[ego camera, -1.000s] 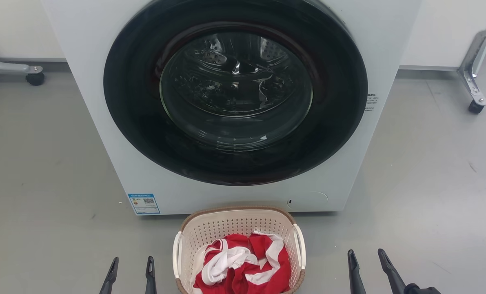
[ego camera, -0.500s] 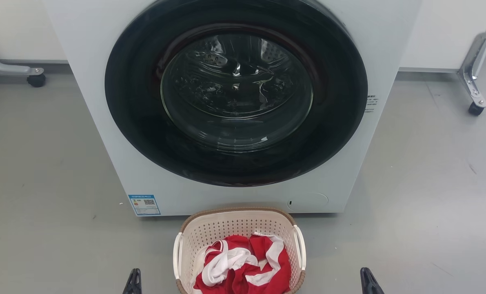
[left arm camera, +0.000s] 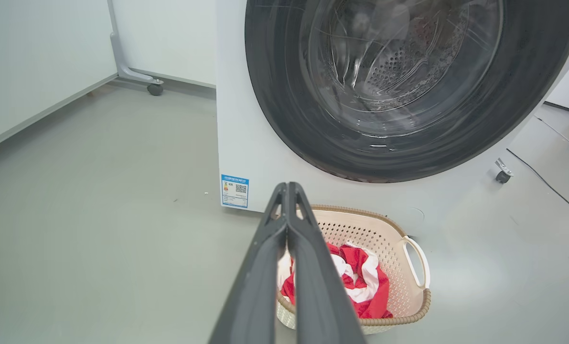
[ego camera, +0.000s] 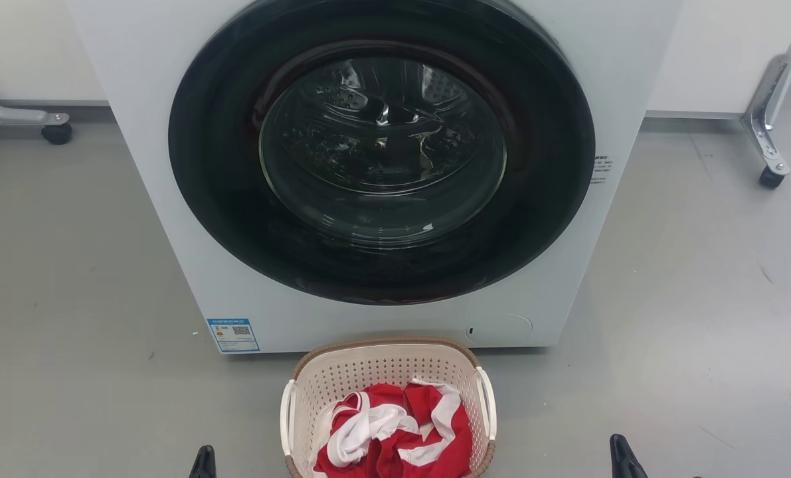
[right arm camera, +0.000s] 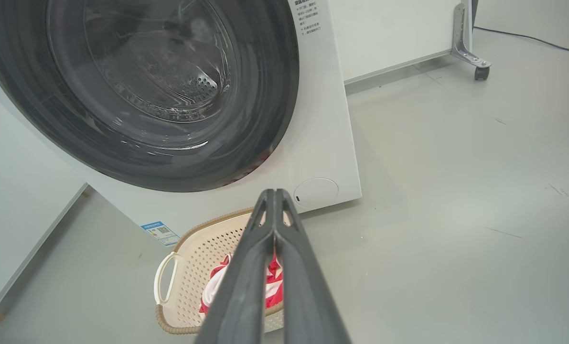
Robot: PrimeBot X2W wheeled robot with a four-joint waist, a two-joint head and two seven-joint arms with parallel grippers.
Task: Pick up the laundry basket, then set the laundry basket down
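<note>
The laundry basket (ego camera: 383,369) stands on the grey floor just in front of the washer, cream and perforated with a brown rim and white side handles. A red and white garment (ego camera: 395,431) lies inside it. The tip of my left gripper (ego camera: 202,461) pokes up at the bottom edge, left of the basket and apart from it. My right gripper (ego camera: 623,457) shows likewise to the basket's right. In the left wrist view my left gripper (left arm camera: 288,187) is shut and empty above the basket (left arm camera: 360,229). In the right wrist view my right gripper (right arm camera: 273,193) is shut and empty over the basket (right arm camera: 193,267).
The white washer (ego camera: 169,199) with its closed dark round door (ego camera: 382,153) rises right behind the basket. Metal frame legs on casters stand at the far left (ego camera: 56,131) and far right (ego camera: 770,176). A thin cable (left arm camera: 552,186) runs along the floor beside the washer.
Both grippers were open with two fingers showing a second ago; they have since shut, dropped toward the bottom edge and spread slightly outward. The basket has stayed put.
</note>
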